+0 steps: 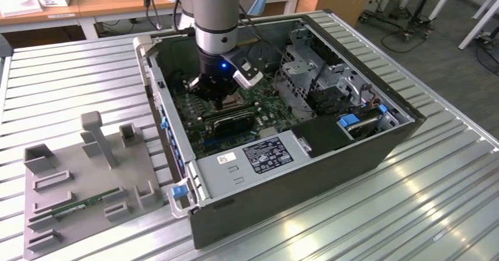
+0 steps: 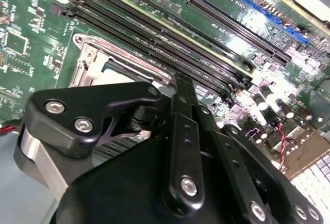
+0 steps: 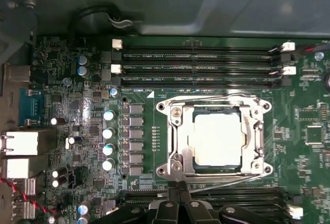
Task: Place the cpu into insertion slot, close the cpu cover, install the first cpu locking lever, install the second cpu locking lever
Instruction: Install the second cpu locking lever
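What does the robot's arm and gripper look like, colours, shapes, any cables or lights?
The arm is a silver-grey cylinder with a light blue joint cap. Near the wrist, a black section shows a small blue light, and a white-and-black box is mounted beside it. The gripper is matte black, built of linked bars with silver screw heads.

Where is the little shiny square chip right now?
In the first wrist view, the small flat silver square cpu sits in the metal-rimmed insertion slot on the green motherboard, between the long black memory slots.
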Motion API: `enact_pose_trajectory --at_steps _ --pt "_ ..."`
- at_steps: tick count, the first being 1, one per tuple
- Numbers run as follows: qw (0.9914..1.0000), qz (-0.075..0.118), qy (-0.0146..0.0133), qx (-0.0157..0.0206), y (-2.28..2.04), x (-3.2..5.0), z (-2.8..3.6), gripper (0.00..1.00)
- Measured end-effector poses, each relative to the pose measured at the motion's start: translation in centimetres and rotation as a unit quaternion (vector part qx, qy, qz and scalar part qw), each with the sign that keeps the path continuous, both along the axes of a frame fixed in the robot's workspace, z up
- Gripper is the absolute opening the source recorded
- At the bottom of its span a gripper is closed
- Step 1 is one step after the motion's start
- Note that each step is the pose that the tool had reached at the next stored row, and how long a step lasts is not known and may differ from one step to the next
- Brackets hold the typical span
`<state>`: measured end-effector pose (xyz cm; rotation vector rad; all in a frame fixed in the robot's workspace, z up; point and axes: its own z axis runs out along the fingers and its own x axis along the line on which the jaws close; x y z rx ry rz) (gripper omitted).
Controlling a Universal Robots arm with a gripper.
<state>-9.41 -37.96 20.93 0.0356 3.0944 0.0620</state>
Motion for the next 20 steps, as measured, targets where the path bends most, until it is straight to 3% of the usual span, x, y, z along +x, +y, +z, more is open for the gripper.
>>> enact_pose_trajectory --at_steps 9,20 --pt "0.99998 -0.007 0.0 0.0 0.01 -0.34 -0.9 0.11" --pt "0.99997 -0.008 0.0 0.0 0.23 -0.59 -0.92 0.11"
